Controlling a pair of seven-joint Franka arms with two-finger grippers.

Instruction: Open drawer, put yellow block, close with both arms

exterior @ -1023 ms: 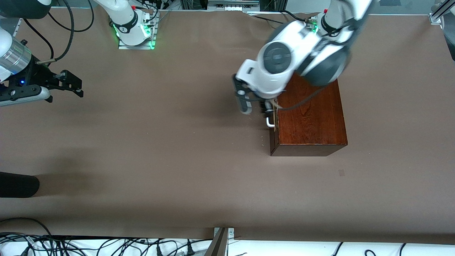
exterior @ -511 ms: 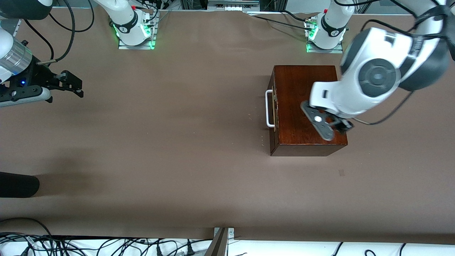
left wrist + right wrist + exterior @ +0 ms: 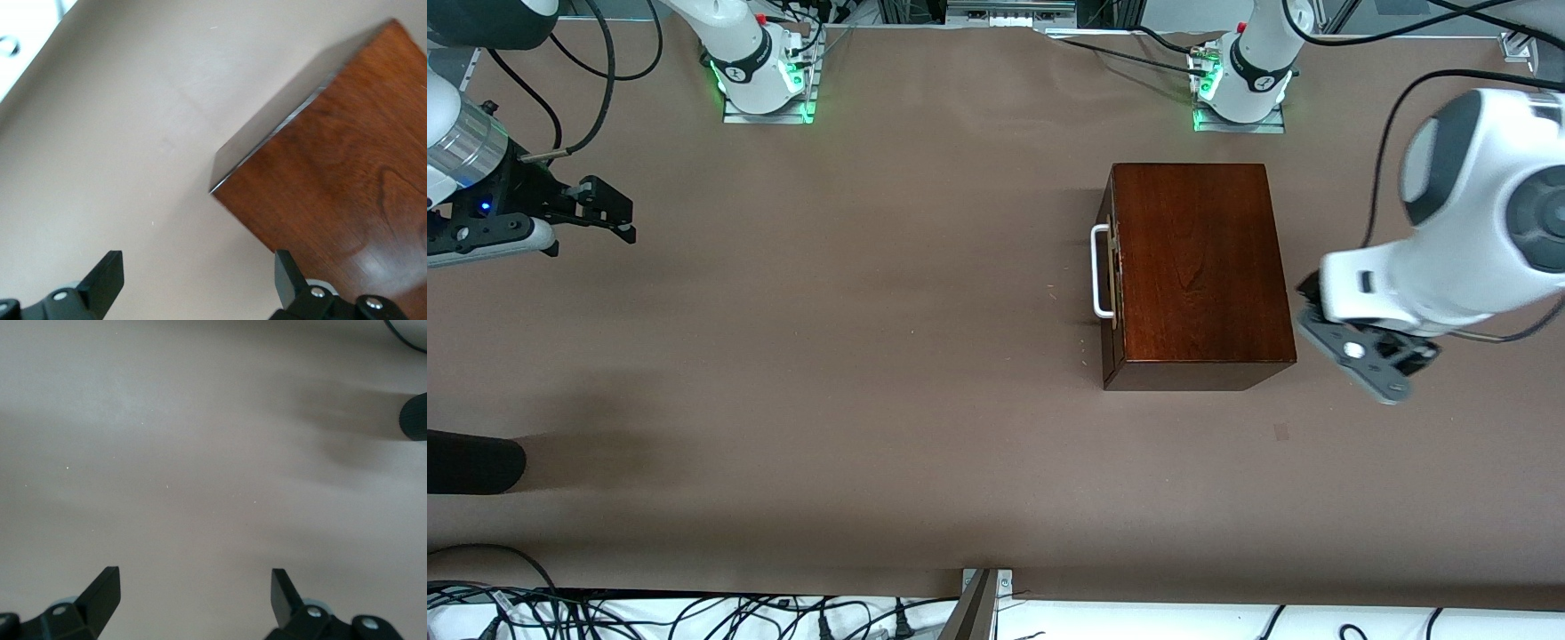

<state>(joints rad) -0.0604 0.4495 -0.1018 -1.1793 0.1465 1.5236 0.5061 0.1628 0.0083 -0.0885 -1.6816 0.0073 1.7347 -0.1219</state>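
The glossy mahogany box [image 3: 1196, 267] stands on the table toward the left arm's end. Its drawer front [image 3: 1112, 276] sits flush and shut, with the white bar handle [image 3: 1100, 271] facing the right arm's end. The yellow block is out of view. My left gripper [image 3: 1369, 364] is open and empty, over the table beside the box, near the box corner closest to the front camera. The left wrist view shows that corner [image 3: 320, 180] past its open gripper [image 3: 198, 280]. My right gripper [image 3: 600, 213] waits open and empty over the right arm's end of the table; its wrist view [image 3: 195, 597] shows mostly bare table.
A brown cloth [image 3: 871, 356] covers the table. A dark rounded object [image 3: 471, 462] lies at the right arm's end, near the front camera, and shows in the right wrist view [image 3: 415, 417]. Cables [image 3: 694, 613] run along the table edge closest to the front camera.
The left arm swung from the drawer handle, across the box top, to the table beside the box at the left arm's end. The right arm has not moved.
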